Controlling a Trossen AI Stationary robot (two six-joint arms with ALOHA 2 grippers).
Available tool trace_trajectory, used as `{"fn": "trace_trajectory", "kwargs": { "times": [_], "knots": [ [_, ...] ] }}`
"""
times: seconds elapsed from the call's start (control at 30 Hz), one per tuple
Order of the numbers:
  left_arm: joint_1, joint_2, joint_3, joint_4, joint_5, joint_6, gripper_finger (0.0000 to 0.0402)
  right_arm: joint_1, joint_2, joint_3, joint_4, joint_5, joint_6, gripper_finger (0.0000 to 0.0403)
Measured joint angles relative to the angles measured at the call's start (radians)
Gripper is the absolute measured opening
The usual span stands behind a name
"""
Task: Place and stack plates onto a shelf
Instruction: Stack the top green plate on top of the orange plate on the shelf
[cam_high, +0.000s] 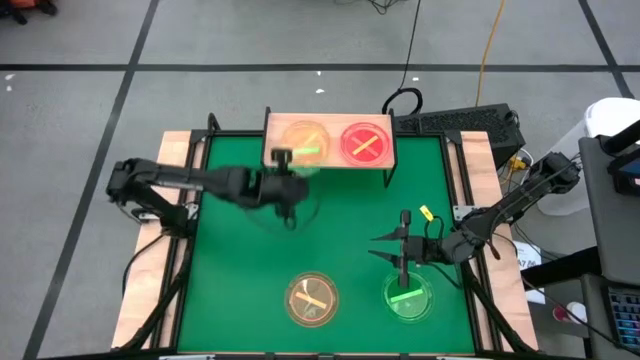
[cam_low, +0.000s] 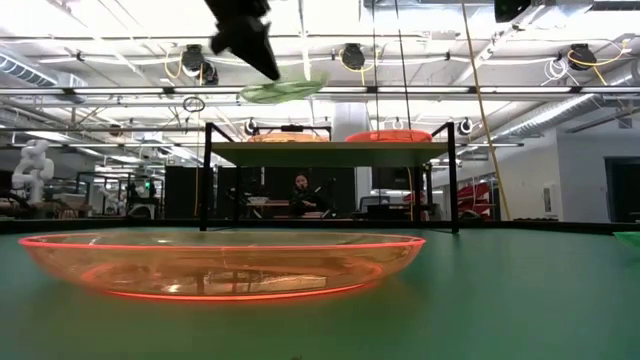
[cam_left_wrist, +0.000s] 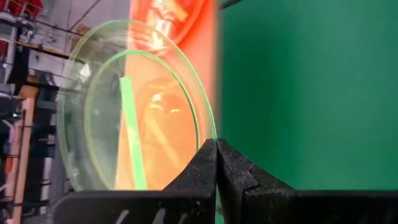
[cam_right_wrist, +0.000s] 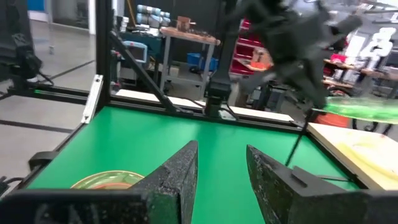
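The wooden shelf (cam_high: 385, 155) stands at the mat's far edge and carries an amber plate (cam_high: 296, 135) and a red plate (cam_high: 366, 143). My left gripper (cam_high: 284, 160) is shut on a clear green plate (cam_low: 285, 90), held in the air by the shelf's near left corner, above the level of the board (cam_low: 330, 150). An amber plate (cam_high: 312, 300) and a green plate (cam_high: 408, 297) lie flat on the mat near the front. My right gripper (cam_high: 384, 250) hovers open just beyond that green plate, with nothing between its fingers (cam_right_wrist: 180, 171). My left gripper pinches the green plate's rim (cam_left_wrist: 210, 134) between its two fingers, one on each face. The fingers slant down at it from the table's left side. The plate is lifted clear of mat and shelf, slightly tilted, and reaches out past the fingertips toward the shelf.
A green mat (cam_high: 230, 280) covers the table inside a black frame. The shelf's thin black legs (cam_low: 207, 180) stand on the mat. A keyboard (cam_high: 460, 122) and cables lie beyond the far right corner. A person sits in the room behind the shelf (cam_low: 301, 192).
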Motion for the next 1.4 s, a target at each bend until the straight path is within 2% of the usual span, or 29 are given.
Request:
{"fn": "trace_trajectory", "kwargs": {
  "times": [0.1, 0.23, 0.37, 0.6, 0.9, 1.4],
  "knots": [
    [0.111, 0.0, 0.0, 0.076, 0.105, 0.077, 0.0001, -0.001, 0.0, 0.0, -0.004, 0.014, -0.004, 0.0118],
    [0.22, 0.0, 0.0, 0.108, 0.261, 0.097, 0.0008, 0.0, 0.0, 0.0, -0.005, 0.014, -0.019, 0.0118],
    [0.283, 0.0, 0.0, 0.109, 0.331, 0.104, 0.0021, 0.0, 0.0, 0.0, -0.005, 0.014, -0.041, 0.0118],
    [0.302, 0.0, 0.0, 0.11, 0.378, 0.127, 0.0025, -0.001, 0.0, 0.0, -0.005, 0.015, -0.064, 0.0118],
    [0.271, 0.0, 0.001, 0.11, 0.373, 0.108, 0.0026, -0.028, 0.0, 0.0, -0.005, 0.014, -0.064, 0.0118],
    [0.285, -0.001, 0.001, 0.129, 0.346, 0.059, 0.0027, -0.045, 0.0, 0.0, -0.014, 0.01, -0.063, 0.0118]
  ]
}}
